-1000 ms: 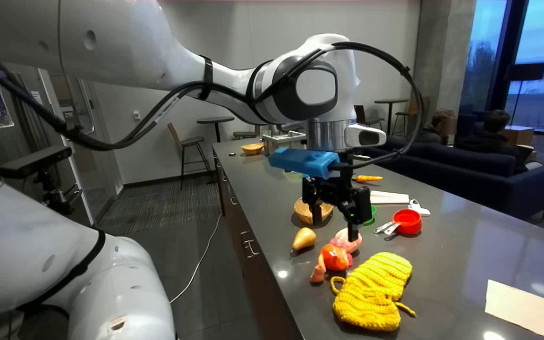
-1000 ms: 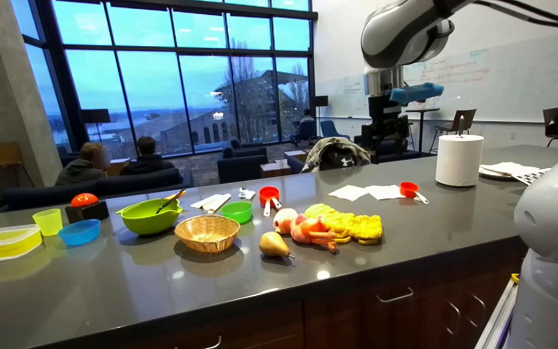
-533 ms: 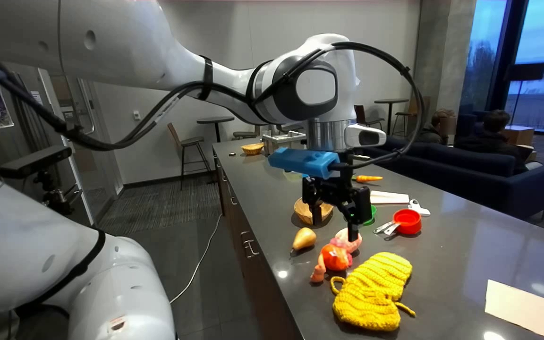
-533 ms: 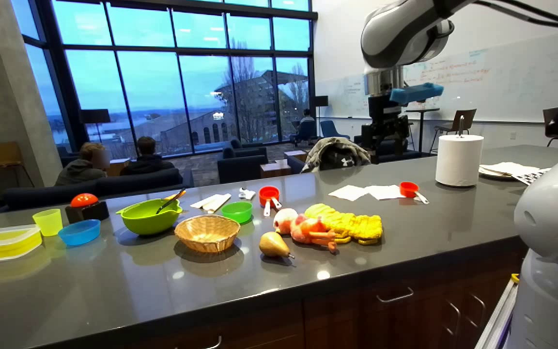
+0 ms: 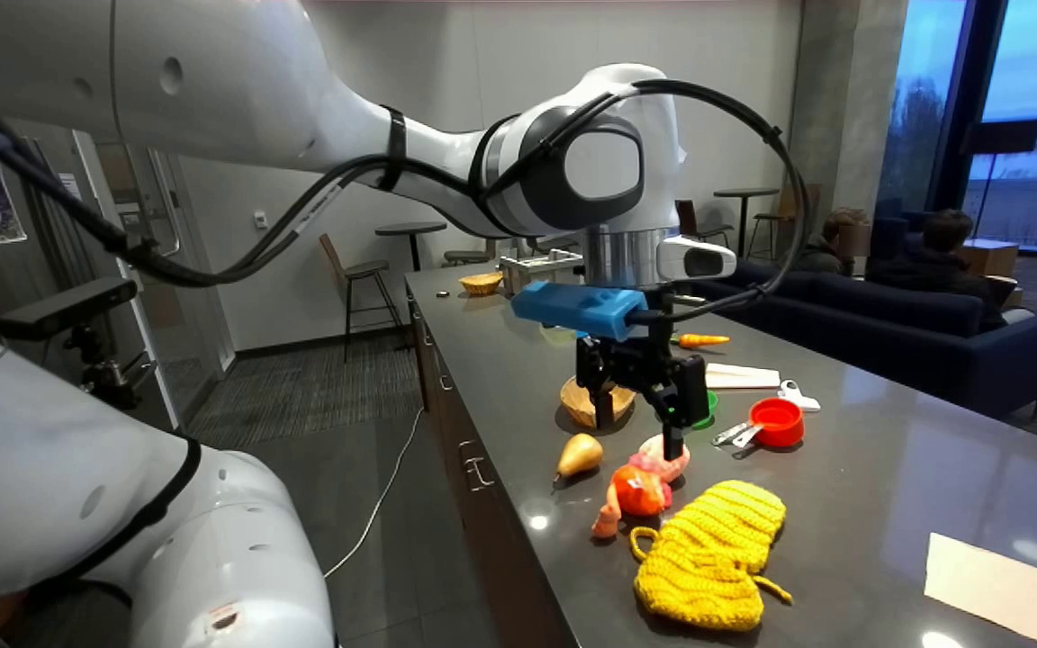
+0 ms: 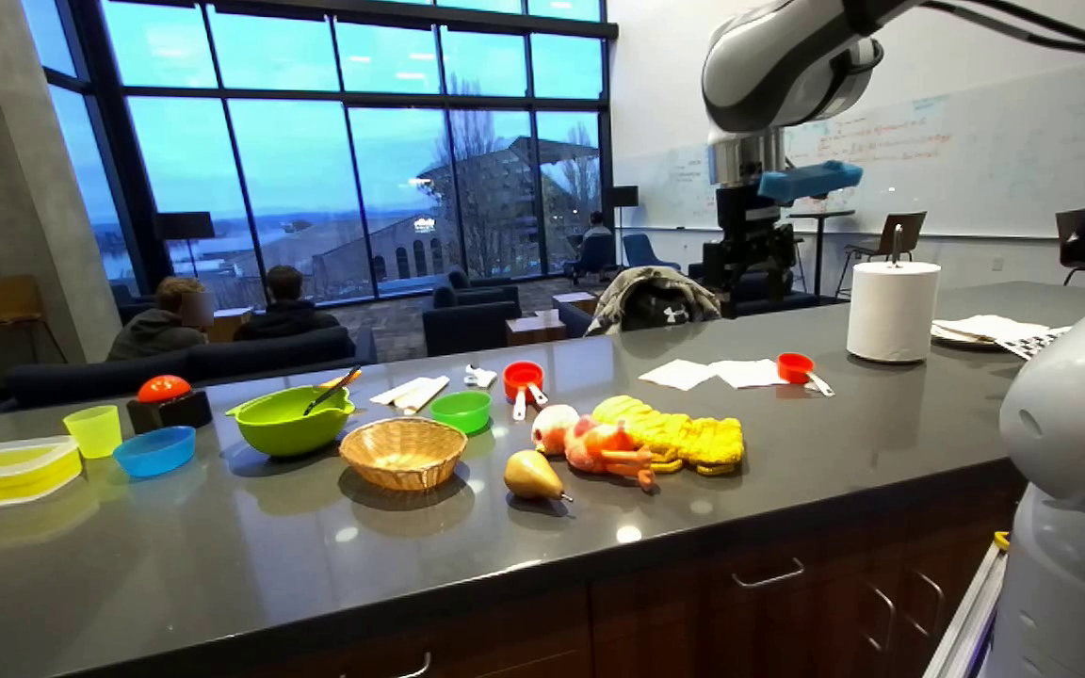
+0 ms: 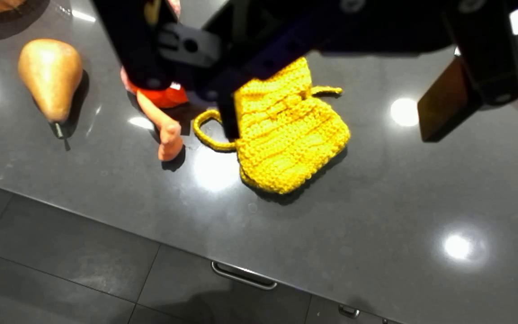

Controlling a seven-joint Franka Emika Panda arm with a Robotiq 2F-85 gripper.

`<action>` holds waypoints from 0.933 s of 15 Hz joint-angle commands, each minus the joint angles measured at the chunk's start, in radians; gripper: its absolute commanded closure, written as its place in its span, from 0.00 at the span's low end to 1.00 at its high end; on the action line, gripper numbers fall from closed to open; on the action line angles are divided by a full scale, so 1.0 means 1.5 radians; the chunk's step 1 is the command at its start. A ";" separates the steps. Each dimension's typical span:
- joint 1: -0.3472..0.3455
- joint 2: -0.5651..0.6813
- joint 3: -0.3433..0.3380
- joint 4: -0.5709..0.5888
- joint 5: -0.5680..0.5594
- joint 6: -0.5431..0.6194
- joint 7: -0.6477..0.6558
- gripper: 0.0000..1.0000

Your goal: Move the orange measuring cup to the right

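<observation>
My claw hangs above the tabletop, its fingers spread wide apart. In an exterior view a single-handled orange-red measuring cup sits toward the right, on the far side, just beside some white papers, its handle angled to the near right. A two-handled orange-red measuring cup stands well to the left of it, also on the far side, both handles pointing near. Which of the two I am asked about, I cannot tell. Nearer than the two-handled cup lies a pink-and-orange figure, and just right of it a yellow knitted piece, which my wrist view shows partly hidden by the claw. A pear lies near and left of the figure, with a wicker basket farther left and a green bowl just beyond the basket.
</observation>
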 commanded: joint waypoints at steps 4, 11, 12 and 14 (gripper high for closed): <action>0.002 0.000 -0.002 0.001 -0.001 -0.002 0.001 0.00; 0.027 -0.009 0.019 0.000 0.006 -0.007 -0.003 0.00; 0.040 -0.012 0.028 0.000 0.014 -0.008 -0.002 0.00; 0.067 -0.016 0.051 0.003 0.031 -0.008 0.004 0.00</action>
